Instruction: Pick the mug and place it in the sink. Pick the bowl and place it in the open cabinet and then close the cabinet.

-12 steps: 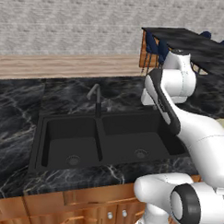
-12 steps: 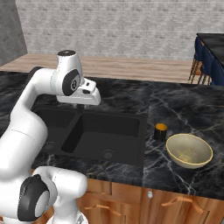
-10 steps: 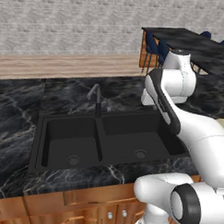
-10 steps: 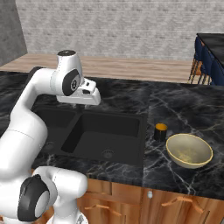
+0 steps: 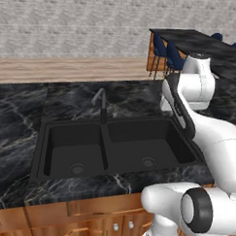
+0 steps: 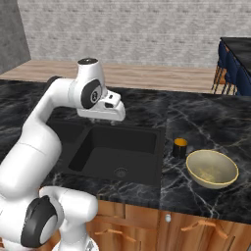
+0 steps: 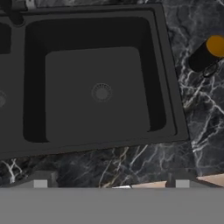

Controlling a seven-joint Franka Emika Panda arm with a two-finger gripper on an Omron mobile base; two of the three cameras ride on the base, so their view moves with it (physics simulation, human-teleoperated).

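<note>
Pincer (image 7: 109, 183) open, empty, above the sink (image 6: 147, 133). Mug (image 6: 180, 147) upright on the bench (image 6: 206, 117) just right of sink; bowl (image 6: 212, 168) beside mug. Faucet (image 5: 102, 103) behind sink.

A black marble counter (image 6: 206, 117) with white veins spreads out under the gripper and out to its sides. Brown wooden drawers (image 6: 147, 228) with small round knobs sit below it, on the near side. Far past it are a wooden floor (image 5: 68, 69), a grey brick wall (image 5: 70, 25), a dark table (image 5: 191, 38) and blue chairs (image 5: 172, 55).
</note>
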